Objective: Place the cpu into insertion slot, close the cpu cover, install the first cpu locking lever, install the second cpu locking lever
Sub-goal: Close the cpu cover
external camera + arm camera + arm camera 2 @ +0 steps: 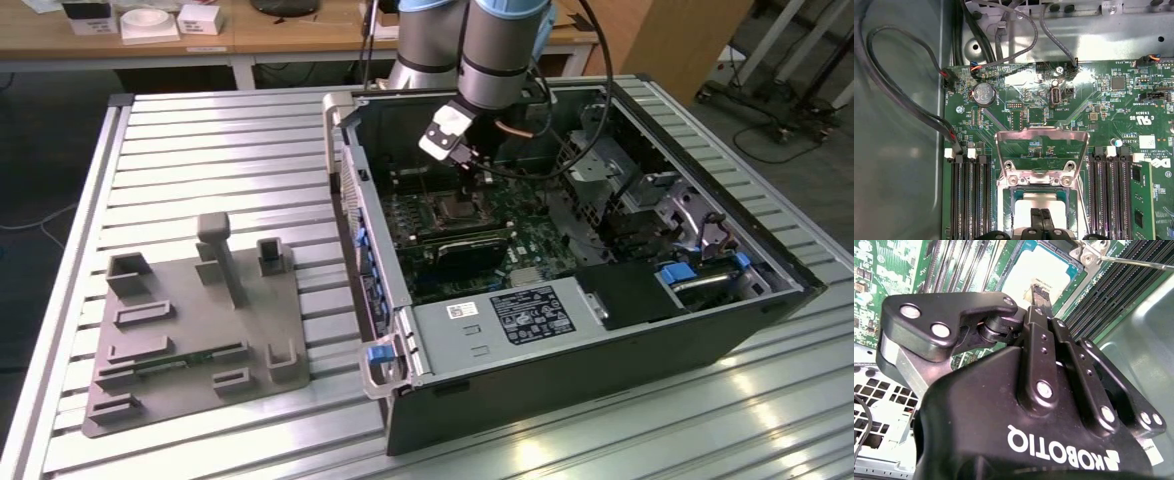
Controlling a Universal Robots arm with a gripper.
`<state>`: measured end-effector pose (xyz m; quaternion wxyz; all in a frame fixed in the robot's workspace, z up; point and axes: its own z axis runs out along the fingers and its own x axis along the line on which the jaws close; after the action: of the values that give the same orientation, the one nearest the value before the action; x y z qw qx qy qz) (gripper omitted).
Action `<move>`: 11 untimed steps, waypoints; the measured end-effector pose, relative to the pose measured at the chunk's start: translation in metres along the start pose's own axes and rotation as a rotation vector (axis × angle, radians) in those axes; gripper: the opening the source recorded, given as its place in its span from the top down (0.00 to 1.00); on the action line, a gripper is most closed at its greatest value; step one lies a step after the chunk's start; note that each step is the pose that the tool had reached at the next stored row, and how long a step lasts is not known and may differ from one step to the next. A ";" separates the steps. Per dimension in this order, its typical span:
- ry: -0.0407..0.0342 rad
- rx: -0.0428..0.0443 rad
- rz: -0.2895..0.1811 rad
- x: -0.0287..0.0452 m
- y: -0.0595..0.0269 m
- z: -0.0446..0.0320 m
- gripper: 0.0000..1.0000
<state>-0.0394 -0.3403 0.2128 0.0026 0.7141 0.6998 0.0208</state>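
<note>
The cpu (1041,267) lies flat in the insertion slot (1013,207), its pale silvery top (1024,210) facing up. My gripper (1038,292) is shut, with both fingertips (1036,220) pressed together and resting on or just over the chip's middle. The cpu cover (1041,134) stands swung open beyond the socket, and green board shows through its window. A thin metal lever rod (1139,261) runs past the socket's hinge corner. In the exterior view the arm reaches down into the open computer case, with the gripper (461,190) right over the insertion slot (454,210).
Long memory slots (971,195) flank the socket on both sides, and a green card (1141,200) stands in one. Black cables (899,100) curve along the case wall. A grey fixture plate (187,330) lies on the slatted table beside the case (350,200).
</note>
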 end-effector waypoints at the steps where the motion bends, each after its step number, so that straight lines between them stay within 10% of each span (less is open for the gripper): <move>1: -0.0001 0.0000 0.000 0.0000 0.0000 -0.0007 0.89; 11: 0.0006 -0.0003 0.000 0.0003 0.0003 -0.0068 0.89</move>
<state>-0.0394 -0.3402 0.2195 0.0025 0.7141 0.6997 0.0212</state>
